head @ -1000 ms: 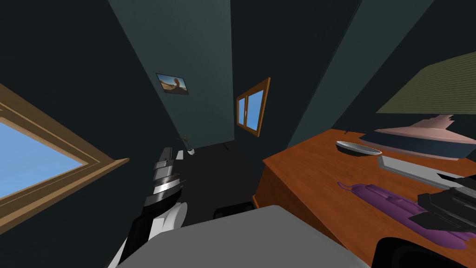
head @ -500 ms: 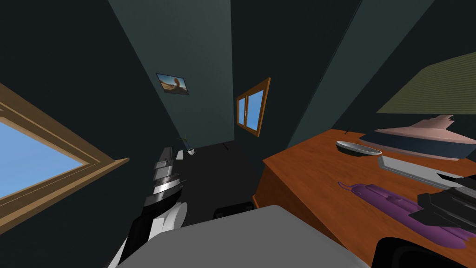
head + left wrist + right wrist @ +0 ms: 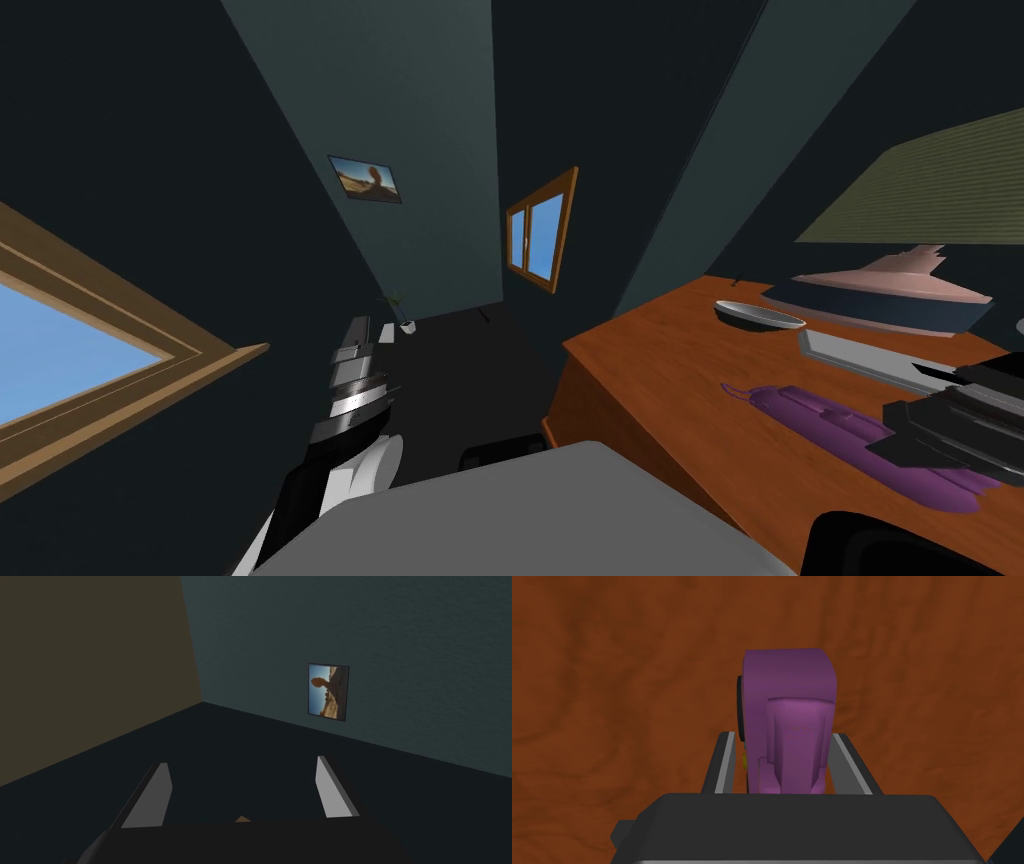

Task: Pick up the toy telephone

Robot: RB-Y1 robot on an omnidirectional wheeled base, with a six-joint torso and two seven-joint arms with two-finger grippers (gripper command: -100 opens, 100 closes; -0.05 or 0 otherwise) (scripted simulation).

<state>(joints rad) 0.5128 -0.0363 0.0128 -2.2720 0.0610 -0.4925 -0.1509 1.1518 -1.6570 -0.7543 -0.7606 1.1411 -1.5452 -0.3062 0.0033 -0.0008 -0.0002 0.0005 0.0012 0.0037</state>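
The purple toy telephone (image 3: 810,415) lies lengthwise on the reddish-brown wooden table (image 3: 650,370), at my right. My right gripper (image 3: 895,440) sits over its near end. In the right wrist view the telephone (image 3: 792,706) stands between the two fingers of the right gripper (image 3: 784,735), which press its sides, with the table top (image 3: 612,701) behind. My left gripper (image 3: 358,340) hangs out to my left, away from the table; its fingers (image 3: 155,796) stand wide apart with nothing between them.
Farther back on the table are a shallow grey bowl (image 3: 758,315), a flat grey slab (image 3: 860,360) and a lamp (image 3: 880,290) with a green shade. The table's front edge runs just ahead of my chest, with dark floor to its left.
The head view has shifted slightly right, my own move. My right gripper and the telephone's near end sit a little higher against the table than before. The left arm has not moved.
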